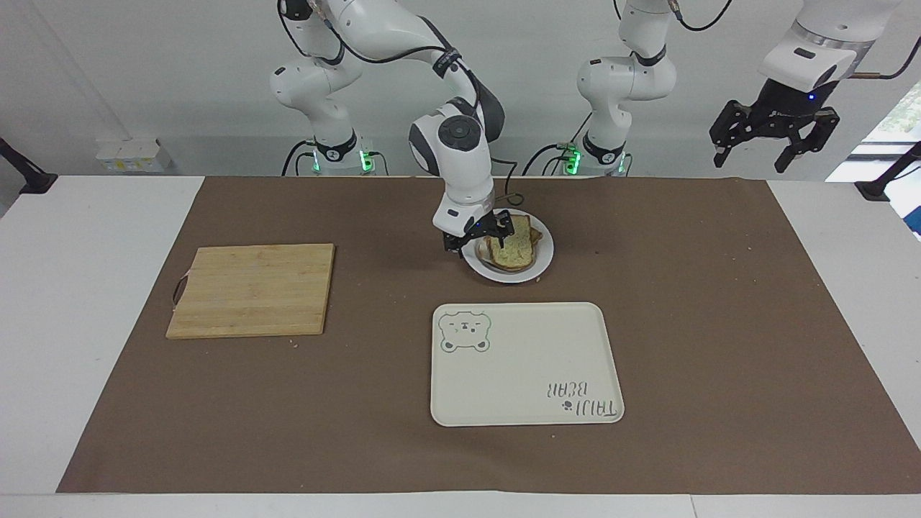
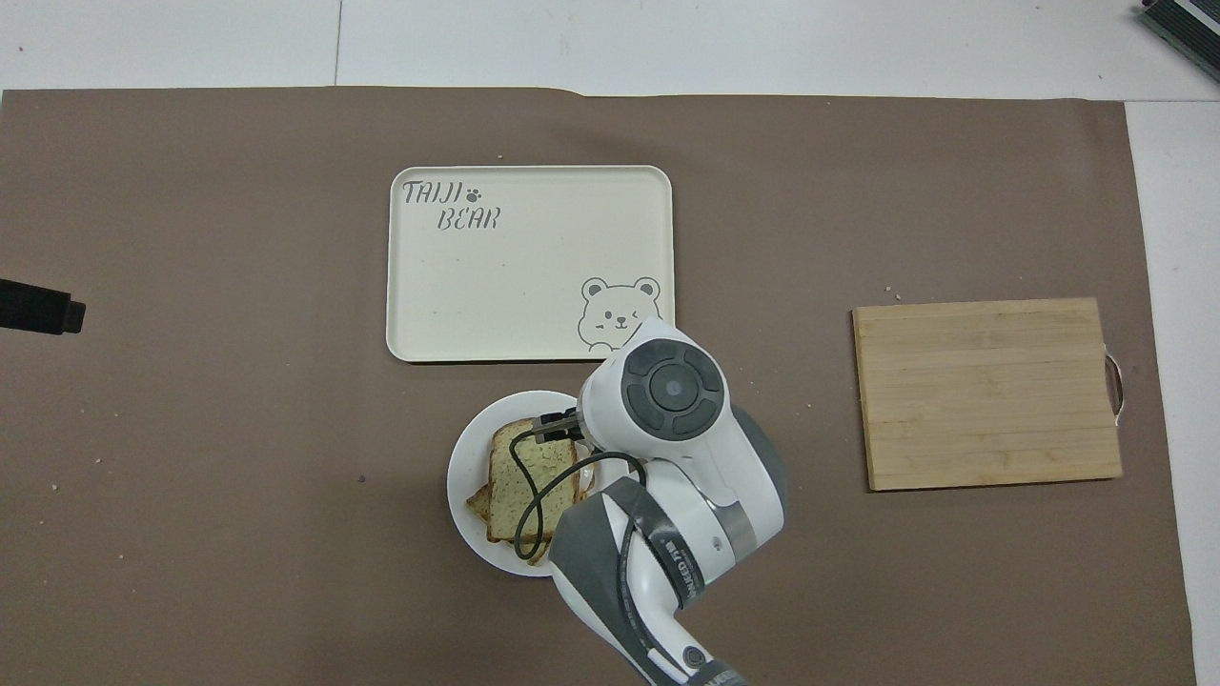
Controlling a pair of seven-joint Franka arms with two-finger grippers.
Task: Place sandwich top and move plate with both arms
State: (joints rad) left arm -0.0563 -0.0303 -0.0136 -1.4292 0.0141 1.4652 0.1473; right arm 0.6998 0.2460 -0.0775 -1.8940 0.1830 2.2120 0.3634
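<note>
The plate (image 1: 541, 260) (image 2: 465, 476) stands on the brown mat near the robots, with a stacked sandwich on it. The sandwich top (image 1: 514, 250) (image 2: 535, 474), a pale speckled slice, lies flat on the browner slice beneath. My right gripper (image 1: 481, 236) hangs open just above the plate's rim on the right arm's side, beside the slice, holding nothing. From overhead its wrist covers it except for one finger (image 2: 557, 427). My left gripper (image 1: 773, 137) waits open, raised high past the left arm's end of the mat.
A cream bear-printed tray (image 1: 525, 363) (image 2: 529, 262) lies just farther from the robots than the plate. A wooden cutting board (image 1: 253, 289) (image 2: 986, 393) sits toward the right arm's end. A cable loops from the right wrist over the plate.
</note>
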